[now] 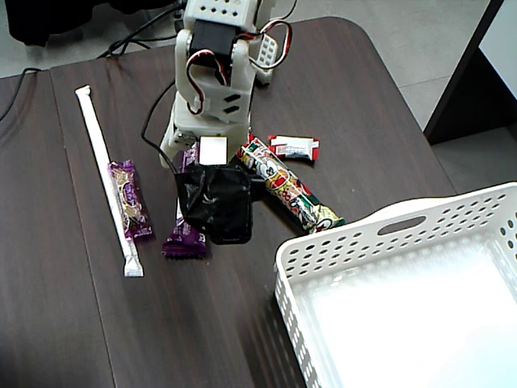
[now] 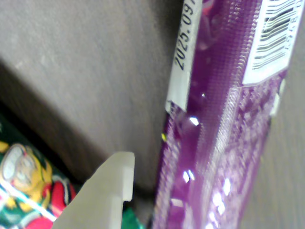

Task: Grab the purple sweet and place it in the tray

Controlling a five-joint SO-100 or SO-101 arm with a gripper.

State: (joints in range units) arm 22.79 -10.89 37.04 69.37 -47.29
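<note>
As I read the fixed view, the dark table [image 1: 65,323] carries everything. White perforated tray [image 1: 339,242] sits lower right of the jaws, apart from them. Black-wrapped gripper [image 1: 208,214] is down low. Long white paper-wrapped stick [image 1: 103,170] lies well left of the jaws. Colourful candy tube [image 1: 289,187] is just right of them. Purple sweet [image 1: 184,238] lies under the jaws. The wrist view shows one white finger [image 2: 107,186] just beside its left edge, the other out of frame, so I cannot tell open or closed. Second purple sweet [image 1: 129,198] is left, between jaws and stick. Small red-white sweet [image 1: 293,146] is up right.
</note>
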